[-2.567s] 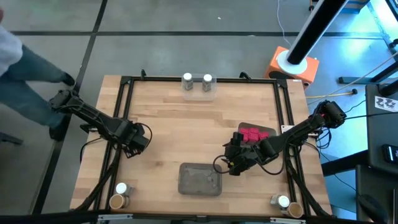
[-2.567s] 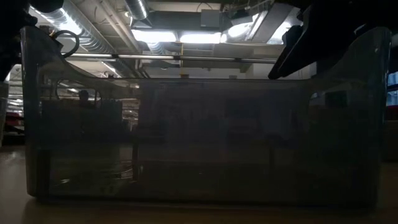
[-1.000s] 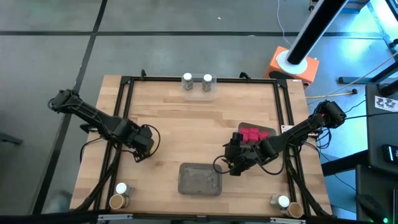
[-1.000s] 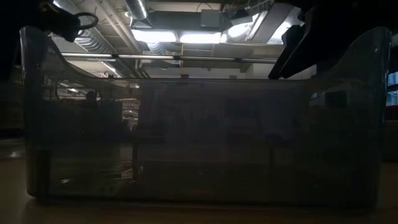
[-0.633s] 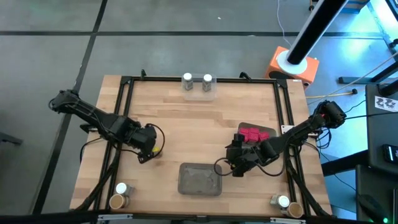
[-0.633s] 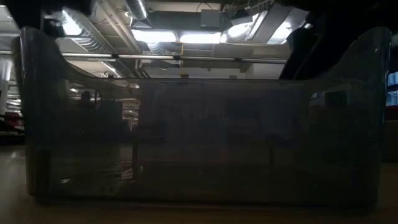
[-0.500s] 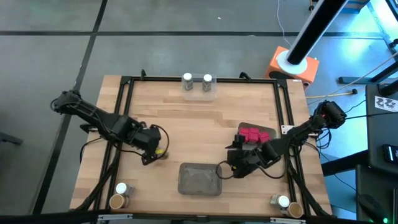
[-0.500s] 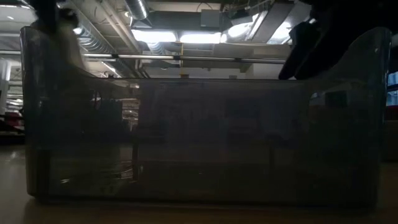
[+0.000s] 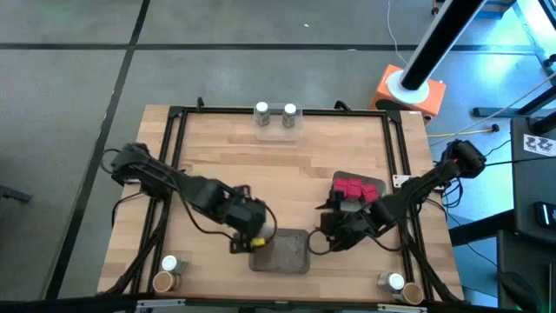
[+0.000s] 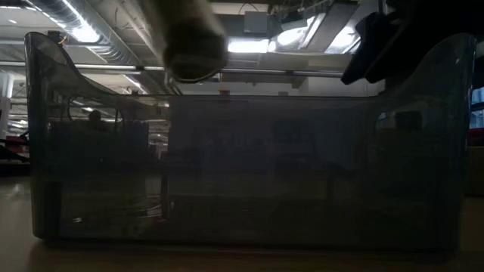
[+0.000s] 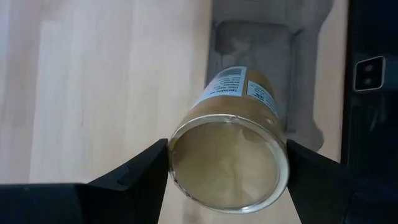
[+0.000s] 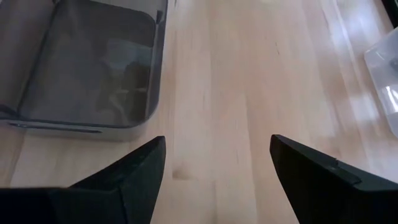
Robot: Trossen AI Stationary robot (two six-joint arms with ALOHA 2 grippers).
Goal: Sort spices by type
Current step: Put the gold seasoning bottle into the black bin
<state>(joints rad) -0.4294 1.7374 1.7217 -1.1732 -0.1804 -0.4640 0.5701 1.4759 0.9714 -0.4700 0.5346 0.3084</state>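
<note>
Now: tan jar held over grey tray

Clamped in the left pincer [image 11: 227, 171]: a round tan-topped jar [image 11: 227, 149], label showing, held above the far-left corner of the grey tray [image 9: 287, 254] at the desk's [image 9: 261, 174] front middle. Seen from low down as a blurred jar bottom over the tray's wall. Right pincer [image 12: 214, 165] spread wide, gripping nothing, hovering low over bare desk just right of the same tray. Red boxy packs [image 9: 352, 189] gathered in a dark tray behind the right arm. Two white-capped jars [image 9: 274, 113] standing in the clear plastic tray at the far edge. More jars parked at both front corners [image 9: 165, 274], white-capped and tan-topped side by side.
</note>
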